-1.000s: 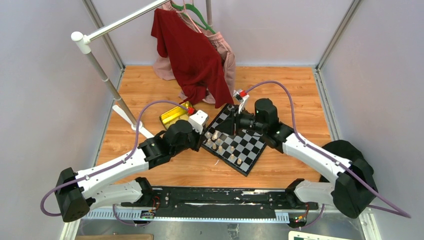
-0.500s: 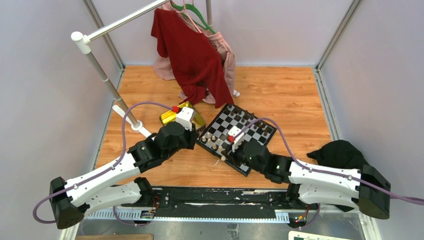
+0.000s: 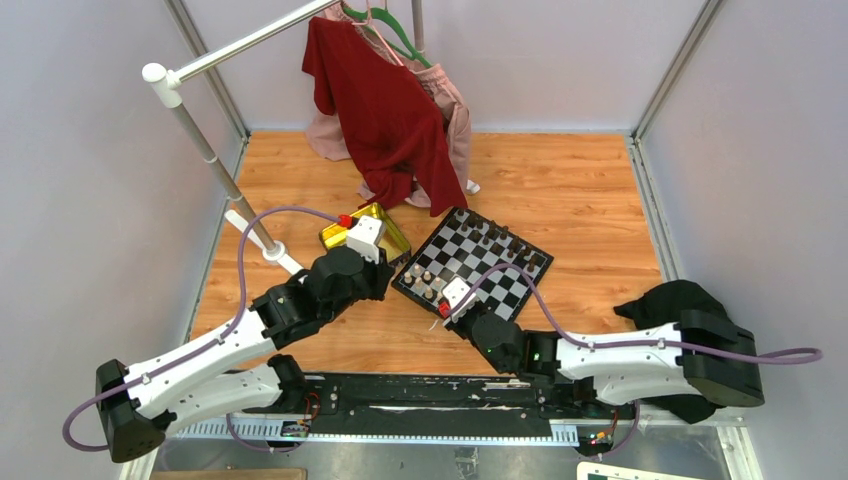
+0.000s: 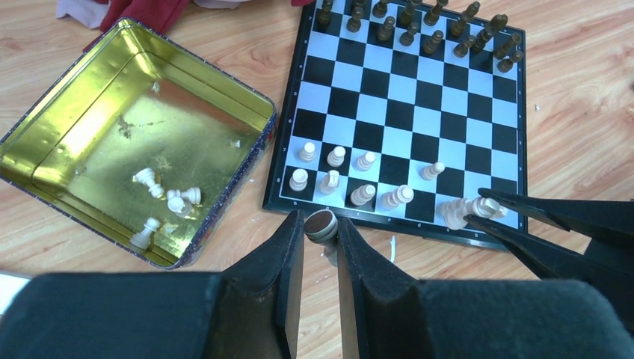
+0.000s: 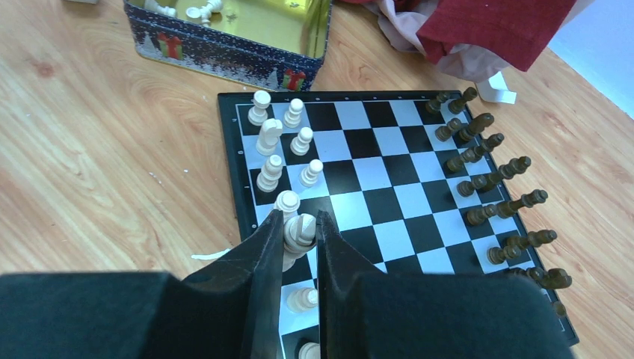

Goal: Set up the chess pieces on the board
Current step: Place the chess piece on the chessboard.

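Several light chess pieces lay in the open gold tin at the left, so I judged the task a little past the half. Just right of the tin, the left gripper was clenched on a small piece, of which mainly the round dark underside showed, above the near border of the board. The board rested flat on the wooden worktop, just beside the tin. On its two near rows about nine standing light pieces left gaps to fill. The dark pieces on the far side looked fully lined in two rows. Further right, the right gripper grasped a light piece over the near rows. The pieces were tiny turned figures, probably easy to tip.
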Available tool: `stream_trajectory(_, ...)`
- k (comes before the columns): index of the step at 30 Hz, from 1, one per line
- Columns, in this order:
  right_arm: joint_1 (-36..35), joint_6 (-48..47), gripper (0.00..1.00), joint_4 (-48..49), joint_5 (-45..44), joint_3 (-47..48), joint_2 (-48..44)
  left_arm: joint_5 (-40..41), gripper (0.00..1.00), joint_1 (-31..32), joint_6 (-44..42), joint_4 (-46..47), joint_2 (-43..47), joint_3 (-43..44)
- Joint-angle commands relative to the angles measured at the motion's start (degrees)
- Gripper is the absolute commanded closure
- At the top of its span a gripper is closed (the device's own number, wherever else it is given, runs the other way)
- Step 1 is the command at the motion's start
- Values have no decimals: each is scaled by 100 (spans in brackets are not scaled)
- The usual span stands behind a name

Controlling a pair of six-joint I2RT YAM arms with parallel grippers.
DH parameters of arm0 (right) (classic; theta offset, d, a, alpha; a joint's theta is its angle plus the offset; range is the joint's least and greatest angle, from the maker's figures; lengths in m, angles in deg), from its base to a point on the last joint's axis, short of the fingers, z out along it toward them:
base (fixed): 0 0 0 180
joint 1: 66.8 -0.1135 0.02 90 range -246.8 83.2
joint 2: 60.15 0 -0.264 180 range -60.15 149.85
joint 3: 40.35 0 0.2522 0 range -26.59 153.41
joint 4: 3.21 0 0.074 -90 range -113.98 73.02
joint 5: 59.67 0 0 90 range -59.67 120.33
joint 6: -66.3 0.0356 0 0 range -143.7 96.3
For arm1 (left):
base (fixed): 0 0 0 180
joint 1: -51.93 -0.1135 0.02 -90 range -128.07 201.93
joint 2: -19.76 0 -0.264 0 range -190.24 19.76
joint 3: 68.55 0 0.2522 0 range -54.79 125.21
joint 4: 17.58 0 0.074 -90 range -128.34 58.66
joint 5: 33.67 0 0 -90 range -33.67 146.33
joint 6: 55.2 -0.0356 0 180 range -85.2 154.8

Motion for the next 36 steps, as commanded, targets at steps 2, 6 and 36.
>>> stream_trajectory(2,-136,-274,100,952,-739,-153,328,138,100,38,-22,32,139,-26)
stream_trajectory(6,-170,-244,100,1247,-805,-228,524,165,100,38,-44,22,199,-42)
stream_trajectory(36,-217,-147,100,3187,-1397,-516,2290,234,100,38,-194,48,185,-43)
